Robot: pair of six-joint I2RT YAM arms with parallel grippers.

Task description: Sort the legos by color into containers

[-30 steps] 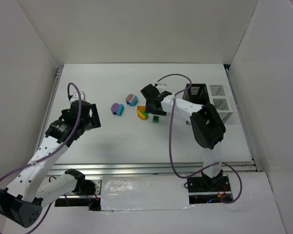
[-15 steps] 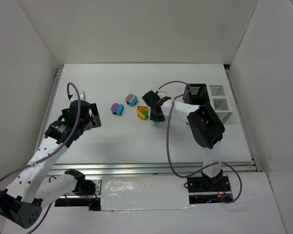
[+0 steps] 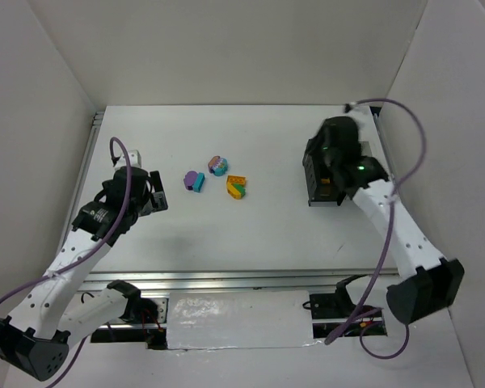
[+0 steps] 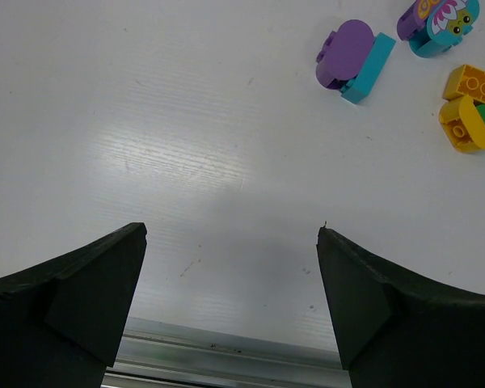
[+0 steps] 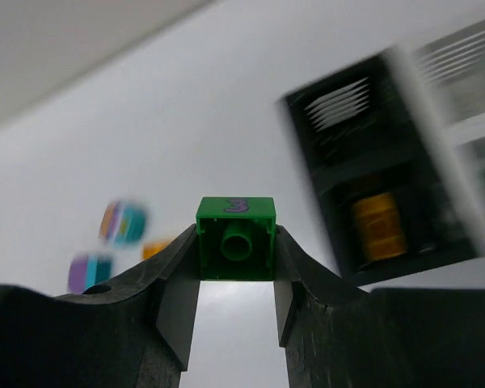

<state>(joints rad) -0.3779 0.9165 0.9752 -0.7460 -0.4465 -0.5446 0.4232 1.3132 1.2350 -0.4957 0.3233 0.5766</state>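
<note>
Right claw (image 5: 235, 257): we see it gripping a green lego (image 5: 235, 234)
Left claw (image 4: 230, 242): wide apart, over the desk (image 4: 186, 153)

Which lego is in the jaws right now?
The green brick, pinched in the right jaws; the three clusters lie loose on the table.

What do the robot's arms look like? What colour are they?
The left arm and right arm are white with chunky black joints. A purple cable loops along each. The left tool and right tool each have two black wedge-shaped fingers.
</note>
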